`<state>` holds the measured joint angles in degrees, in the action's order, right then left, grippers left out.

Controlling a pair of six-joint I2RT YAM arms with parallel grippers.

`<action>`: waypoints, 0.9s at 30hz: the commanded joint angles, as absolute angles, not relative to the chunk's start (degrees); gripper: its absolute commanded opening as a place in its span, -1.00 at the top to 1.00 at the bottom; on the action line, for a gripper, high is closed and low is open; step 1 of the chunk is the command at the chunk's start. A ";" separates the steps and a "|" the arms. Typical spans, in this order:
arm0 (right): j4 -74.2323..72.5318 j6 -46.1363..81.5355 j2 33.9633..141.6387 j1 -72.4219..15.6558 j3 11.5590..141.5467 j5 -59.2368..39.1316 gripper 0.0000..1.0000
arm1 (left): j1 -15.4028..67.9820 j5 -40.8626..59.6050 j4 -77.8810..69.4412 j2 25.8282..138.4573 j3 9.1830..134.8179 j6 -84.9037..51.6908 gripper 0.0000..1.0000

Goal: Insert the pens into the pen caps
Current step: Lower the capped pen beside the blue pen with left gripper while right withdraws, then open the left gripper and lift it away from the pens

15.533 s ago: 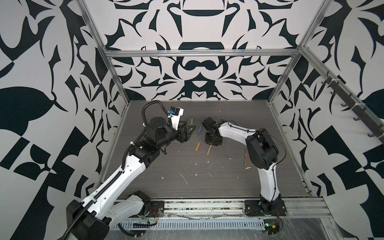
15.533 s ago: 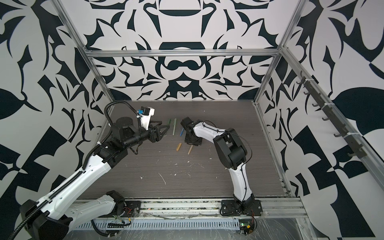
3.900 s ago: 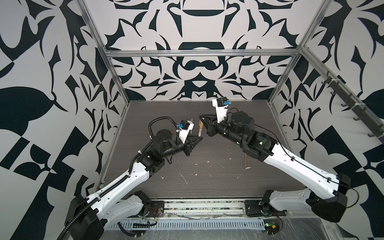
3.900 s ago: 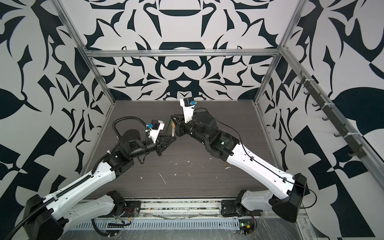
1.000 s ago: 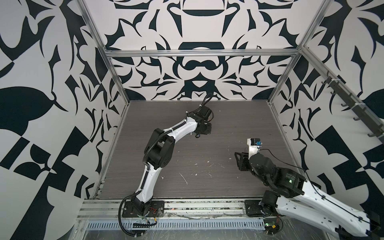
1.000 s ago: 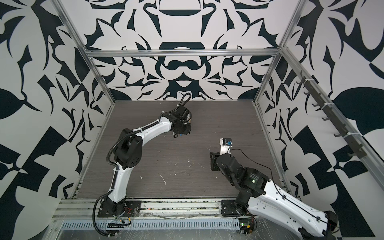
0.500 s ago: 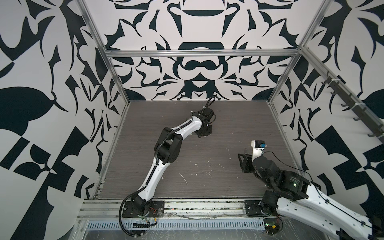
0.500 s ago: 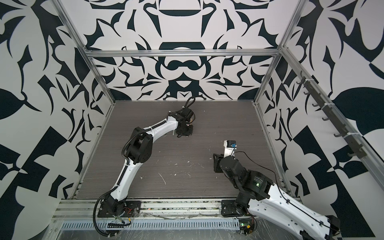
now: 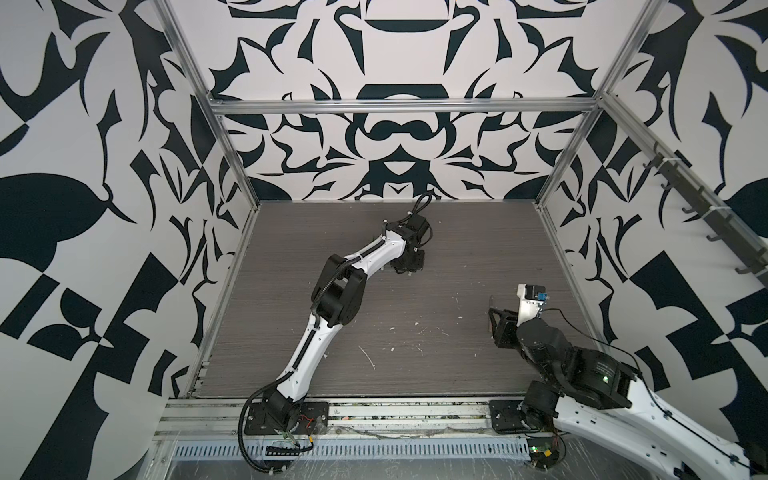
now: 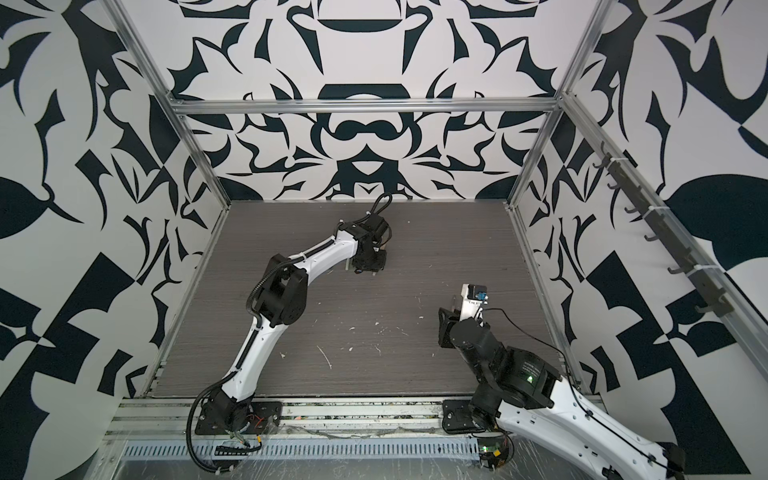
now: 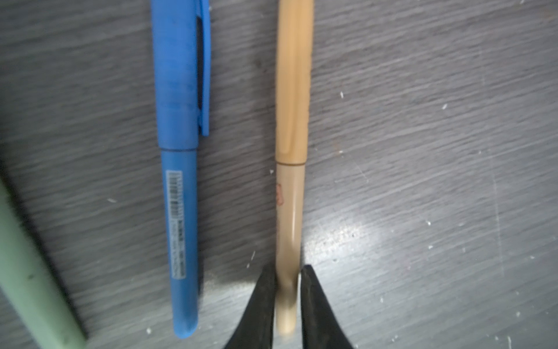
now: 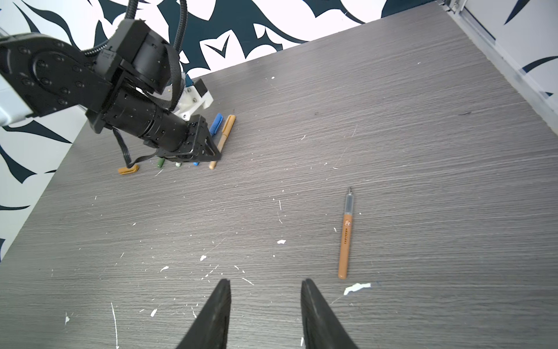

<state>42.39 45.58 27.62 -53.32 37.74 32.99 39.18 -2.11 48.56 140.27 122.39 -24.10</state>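
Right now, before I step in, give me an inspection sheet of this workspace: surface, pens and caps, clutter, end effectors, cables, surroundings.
Surface: grey wood-grain table, flat.
Job's things: tan pen and blue pen capped, side by side; pale green pen beside the blue; orange-brown pen uncapped, lying alone; orange-brown cap lying by the left arm.
Clutter: white flecks scattered across the table.
End effectors: left end effector straddles the tan pen's rear end, grip unclear; right end effector open, empty.
Cables: black ribbed loop on the left arm; thin black lead droops near the orange-brown cap.
Surroundings: patterned walls, aluminium frame, hook rail.
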 commanded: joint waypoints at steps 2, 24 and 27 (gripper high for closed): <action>42.89 45.89 27.11 -53.13 38.94 34.86 0.17 | 39.20 -0.96 52.25 141.22 124.97 -23.23 0.57; 32.03 37.79 40.91 -52.95 42.29 26.50 0.00 | 22.74 7.50 38.92 100.56 90.93 -19.58 -0.16; 31.23 37.84 42.16 -52.96 42.37 25.78 -0.01 | 14.35 8.78 36.77 98.55 85.28 -22.36 -0.26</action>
<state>34.57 39.00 41.60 -53.21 39.86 26.76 19.94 6.96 37.67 98.30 90.06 -19.29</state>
